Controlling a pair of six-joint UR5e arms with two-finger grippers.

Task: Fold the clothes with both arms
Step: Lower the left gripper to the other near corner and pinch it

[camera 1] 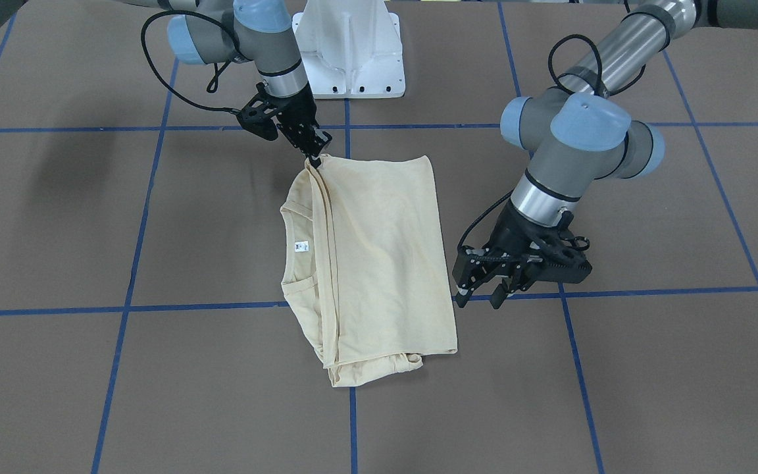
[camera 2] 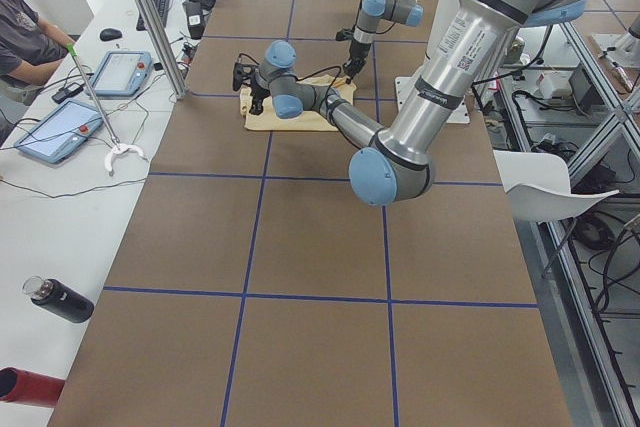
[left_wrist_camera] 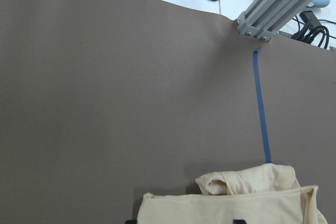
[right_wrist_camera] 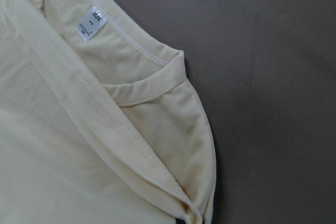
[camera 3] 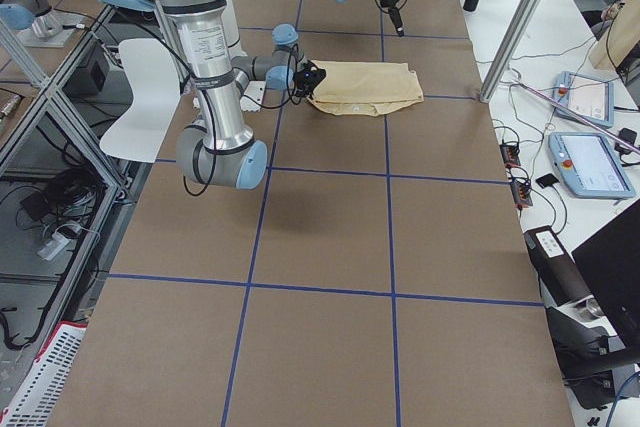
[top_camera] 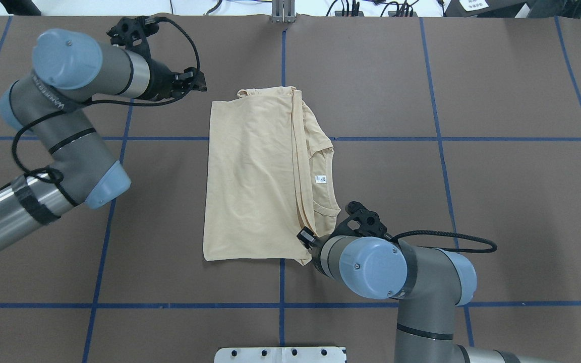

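Note:
The cream-yellow T-shirt (camera 1: 379,257) (top_camera: 250,186) lies folded into a rough rectangle in the middle of the table. Its collar and white neck label (top_camera: 321,179) (right_wrist_camera: 90,24) show, and the print is hidden. My right gripper (camera 1: 316,157) (top_camera: 304,237) is shut on the folded edge at the shirt's corner nearest the robot. The right wrist view shows that layered edge (right_wrist_camera: 131,145) close up. My left gripper (camera 1: 479,299) (top_camera: 200,83) stands open with nothing between its fingers, just beside the far corner. That corner and a rolled sleeve (left_wrist_camera: 231,187) sit at the bottom of the left wrist view.
Blue tape lines (camera 1: 353,125) cross the brown table. The white pedestal base (camera 1: 353,52) (top_camera: 280,354) stands at the robot's edge. An aluminium post (left_wrist_camera: 283,3) rises past the far edge. A side bench holds tablets (camera 2: 60,127), and a seated person (camera 2: 25,42) is there.

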